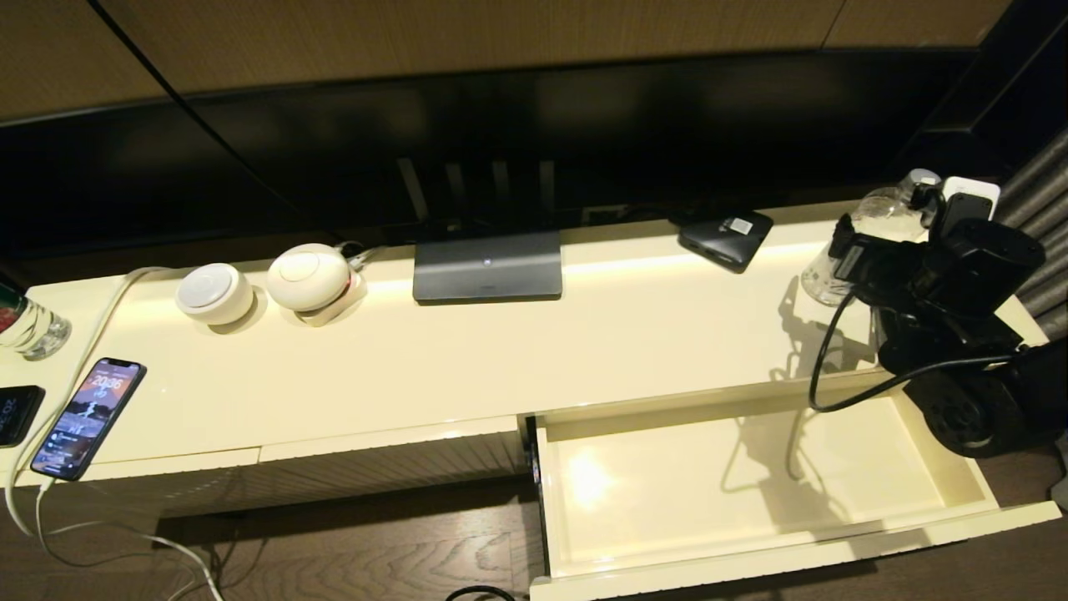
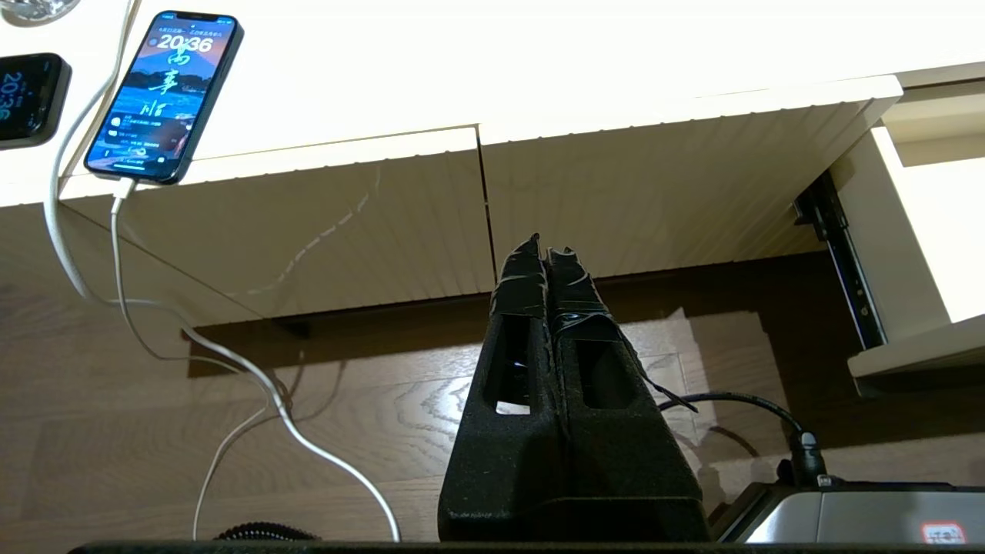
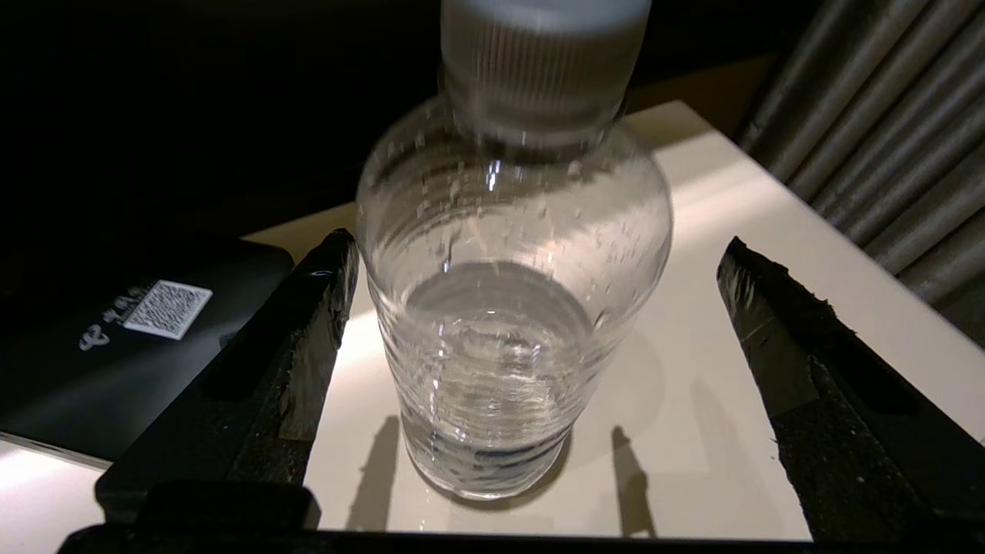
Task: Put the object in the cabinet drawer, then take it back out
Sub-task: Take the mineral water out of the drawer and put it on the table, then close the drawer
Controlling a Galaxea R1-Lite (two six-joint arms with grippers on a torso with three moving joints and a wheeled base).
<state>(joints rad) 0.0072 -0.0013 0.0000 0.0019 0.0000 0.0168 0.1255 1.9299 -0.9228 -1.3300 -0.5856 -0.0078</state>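
Bottle, small clear plastic with pale grey-white cap [image 3: 512,308], stands upright on glossy cream tabletop [image 1: 501,351] at far right end, long axis vertical. We see right tool [image 3: 531,323] spread wide, one finger either side of bottle, neither touching. Wide shallow cream drawer [image 1: 751,551] pulled open just below, nothing inside. We judge squeeze next. Left tool [image 2: 548,258] pressed closed, parked low before ribbed cabinet front, well apart.

The right arm [image 1: 959,334] is matt black with bulky, rounded housings, and a thin black cable [image 1: 843,367] loops from it. Its tool [image 3: 531,323] has two long black fingers [image 3: 308,338] of coarse, grainy material with ragged edges. The left tool [image 2: 548,265] has the same rough black fingers, each with a long slot, wrapped in black tape at the tips.
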